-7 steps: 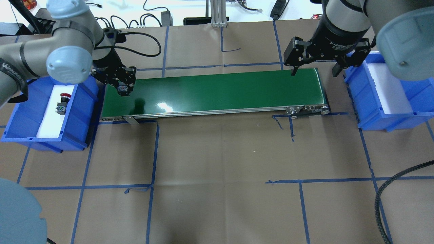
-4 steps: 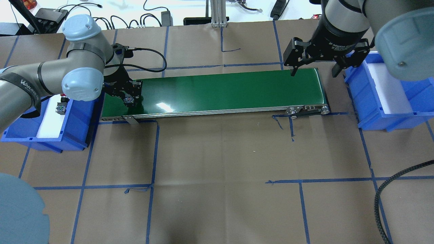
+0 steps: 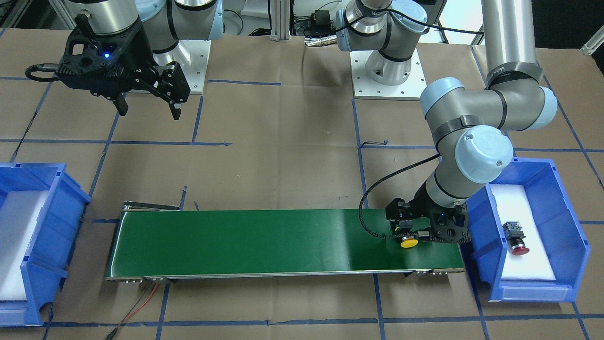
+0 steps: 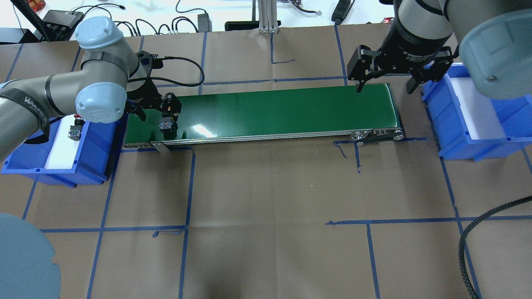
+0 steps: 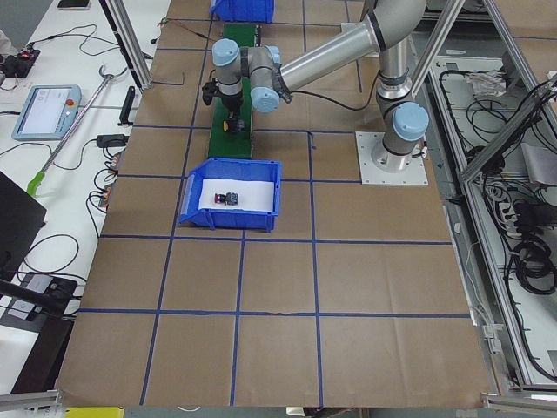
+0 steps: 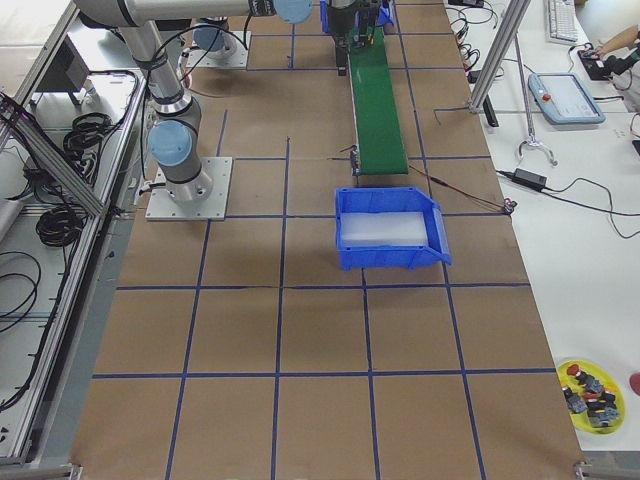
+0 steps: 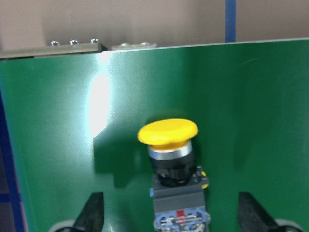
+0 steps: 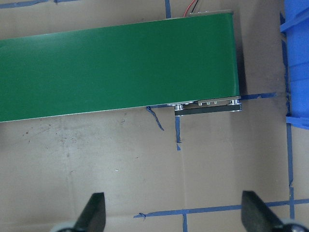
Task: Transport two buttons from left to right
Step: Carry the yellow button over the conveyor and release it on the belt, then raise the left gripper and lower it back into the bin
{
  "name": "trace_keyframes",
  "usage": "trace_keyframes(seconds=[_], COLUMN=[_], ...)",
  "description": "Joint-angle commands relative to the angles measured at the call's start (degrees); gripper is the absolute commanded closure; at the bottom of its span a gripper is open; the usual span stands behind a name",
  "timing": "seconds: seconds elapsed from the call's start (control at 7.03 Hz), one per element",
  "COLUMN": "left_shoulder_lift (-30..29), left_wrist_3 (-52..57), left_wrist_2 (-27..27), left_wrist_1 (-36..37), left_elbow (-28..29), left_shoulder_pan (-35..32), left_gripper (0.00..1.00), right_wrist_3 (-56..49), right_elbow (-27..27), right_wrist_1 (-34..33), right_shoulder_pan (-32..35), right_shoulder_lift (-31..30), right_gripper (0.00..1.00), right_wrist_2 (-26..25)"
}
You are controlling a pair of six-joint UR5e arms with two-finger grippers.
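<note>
The yellow button (image 7: 169,145) lies on its side on the green conveyor belt (image 4: 270,110), at the belt's left end, and also shows as the yellow button (image 3: 408,242). My left gripper (image 4: 157,111) hovers over it, open, with the fingers (image 7: 94,215) spread wide on either side and not touching it. The red button (image 3: 516,238) lies on the white foam in the left blue bin (image 4: 25,166). My right gripper (image 4: 384,85) hangs open and empty above the bare table beside the belt's right end.
The right blue bin (image 4: 478,145) with white foam stands just past the belt's right end. Blue tape lines cross the brown paper table top. A black braided cable (image 4: 469,241) lies at the front right. A yellow dish of spare buttons (image 6: 588,390) sits off the table.
My left gripper lowered the yellow button over the belt's left end, then opened; the button now lies free on the belt. The right arm has not moved.
</note>
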Motion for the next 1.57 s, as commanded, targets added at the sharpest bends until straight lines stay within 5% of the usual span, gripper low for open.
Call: trace_keyframes(seconds=[0.0, 0.57, 1.0, 1.42], left_shoulder_lift=[2.04, 2.85, 2.23, 1.71], left_wrist_3=[0.16, 0.16, 1.21, 16.26], left_wrist_2=[-0.23, -0.23, 0.3, 0.3], left_wrist_1=[-1.17, -23.82, -24.73, -24.82], left_elbow=[2.64, 21.08, 22.09, 21.12], left_shoulder_pan=[-0.17, 0.61, 4.45, 15.7], left_gripper=[0.0, 0.0, 0.0, 0.0], right_wrist_3=[-0.01, 0.08, -0.01, -0.01], right_elbow=[0.0, 0.0, 0.0, 0.0], right_wrist_1=[-0.21, -0.21, -0.12, -0.21], right_shoulder_pan=[0.01, 0.01, 0.01, 0.01], right_shoulder_lift=[0.0, 0.0, 0.0, 0.0], right_gripper=[0.0, 0.0, 0.0, 0.0], right_wrist_2=[0.0, 0.0, 0.0, 0.0])
